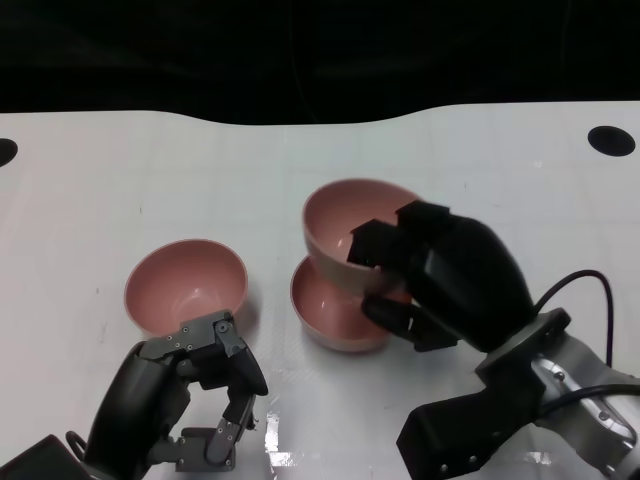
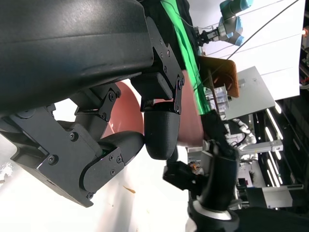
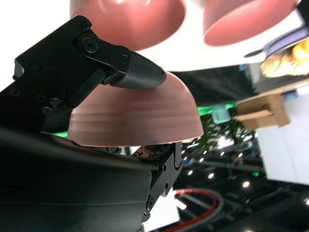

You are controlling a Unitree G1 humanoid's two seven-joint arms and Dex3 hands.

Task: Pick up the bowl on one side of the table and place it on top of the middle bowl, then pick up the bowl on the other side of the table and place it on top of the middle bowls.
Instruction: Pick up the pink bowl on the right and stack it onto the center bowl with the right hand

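Note:
Three pink bowls show in the head view. My right hand point(image 1: 430, 275) grips one bowl point(image 1: 350, 225) by its rim, tilted and lifted just above the middle bowl point(image 1: 335, 310) on the white table point(image 1: 120, 170). In the right wrist view the held bowl point(image 3: 140, 116) sits between my fingers point(image 3: 137, 72), with the two other bowls point(image 3: 128, 21) beyond it. The left bowl point(image 1: 185, 285) stands on the table just ahead of my left hand point(image 1: 200, 395), which holds nothing and has its fingers closed near the table's front. That bowl point(image 2: 126, 108) shows behind the fingers in the left wrist view.
Black round holes point(image 1: 611, 140) mark the table's far corners. A dark background lies beyond the far edge. A black cable point(image 1: 585, 285) loops by my right forearm.

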